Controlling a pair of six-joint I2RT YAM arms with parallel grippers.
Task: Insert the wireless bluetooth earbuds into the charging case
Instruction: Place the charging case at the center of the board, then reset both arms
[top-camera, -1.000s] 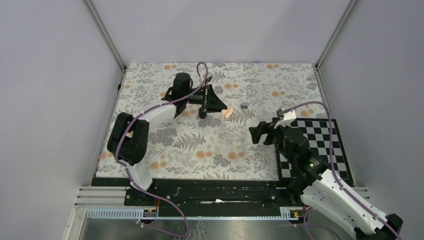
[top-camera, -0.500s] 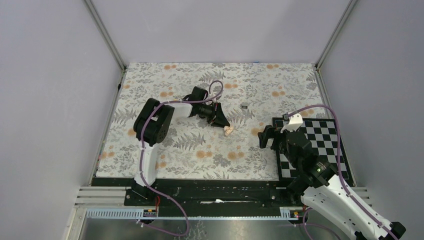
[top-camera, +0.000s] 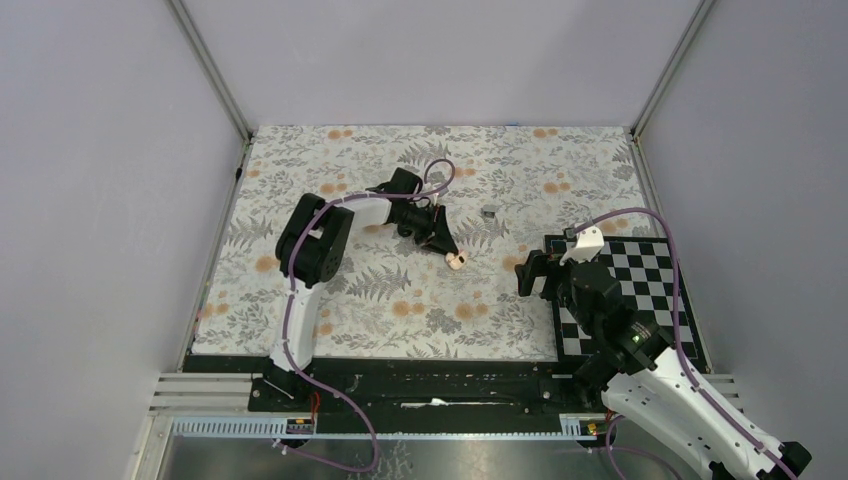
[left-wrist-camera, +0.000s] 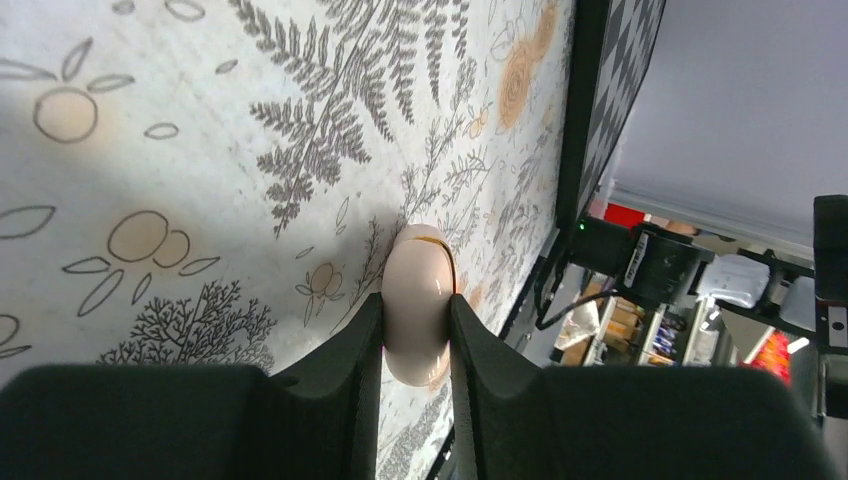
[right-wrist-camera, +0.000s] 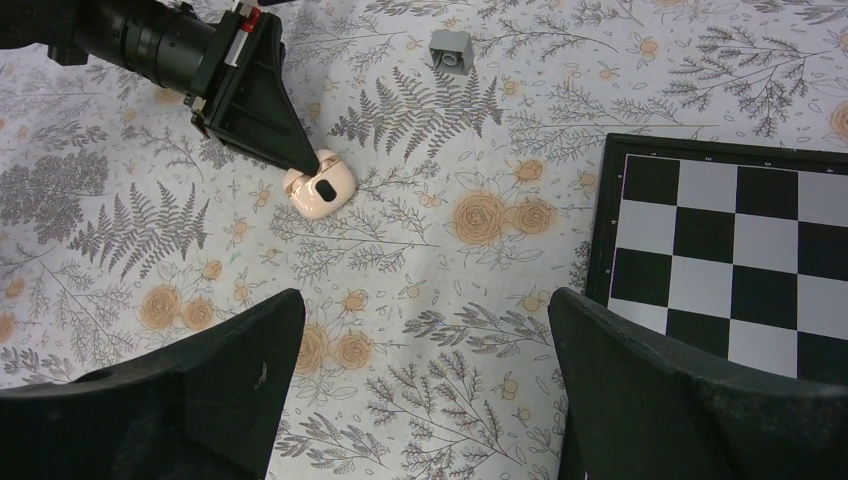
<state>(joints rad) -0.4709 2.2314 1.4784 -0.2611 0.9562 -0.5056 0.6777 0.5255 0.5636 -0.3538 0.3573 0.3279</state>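
Observation:
My left gripper (top-camera: 450, 253) is shut on a peach rounded piece (top-camera: 459, 260) near the middle of the floral mat. In the left wrist view the piece (left-wrist-camera: 418, 290) sits squeezed between both black fingers (left-wrist-camera: 345, 350), touching the mat. In the right wrist view the peach piece (right-wrist-camera: 320, 187) shows a dark oval spot on top, at the tip of the left gripper (right-wrist-camera: 303, 160). My right gripper (top-camera: 530, 272) is open and empty, hovering over bare mat (right-wrist-camera: 425, 300), right of the piece. A black pebble-shaped case shows partly beneath my left gripper, but no black earbuds show in any view.
A small grey metallic piece (top-camera: 489, 212) lies on the mat behind the peach piece; it also shows in the right wrist view (right-wrist-camera: 449, 50). A black-and-white checkerboard (top-camera: 640, 290) lies at the right, its edge near my right gripper (right-wrist-camera: 600, 230).
My left arm came down, and the peach piece moved with it toward the near side. My right gripper drew back slightly to the right.

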